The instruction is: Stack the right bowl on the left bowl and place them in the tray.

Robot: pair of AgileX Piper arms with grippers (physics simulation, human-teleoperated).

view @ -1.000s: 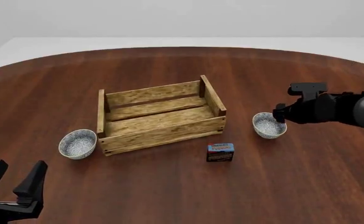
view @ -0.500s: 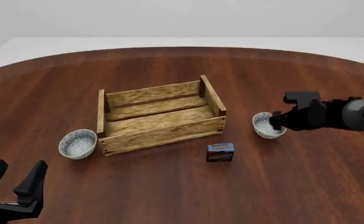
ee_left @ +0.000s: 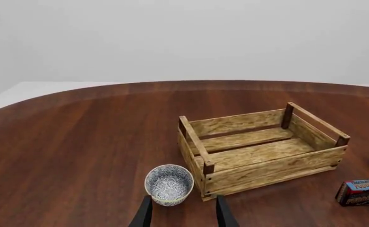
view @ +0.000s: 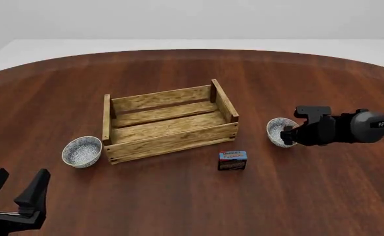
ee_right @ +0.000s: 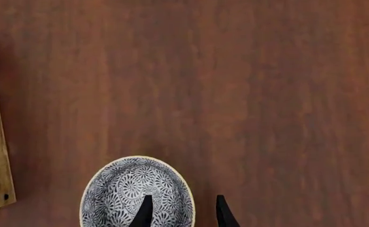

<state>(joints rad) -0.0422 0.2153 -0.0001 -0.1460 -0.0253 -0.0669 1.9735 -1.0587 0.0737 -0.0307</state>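
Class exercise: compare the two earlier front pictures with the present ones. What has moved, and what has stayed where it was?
The right claw has come down over the right bowl, one finger inside its rim, the other outside. It has not closed on it yet. The left claw, left bowl, tray and pudding box have not moved.

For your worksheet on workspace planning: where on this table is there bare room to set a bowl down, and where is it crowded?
Free: the tray floor; the tabletop between left gripper and pudding box; the far side beyond the tray. Crowded: around the right bowl, straddled by the right gripper, and the left bowl beside the tray.
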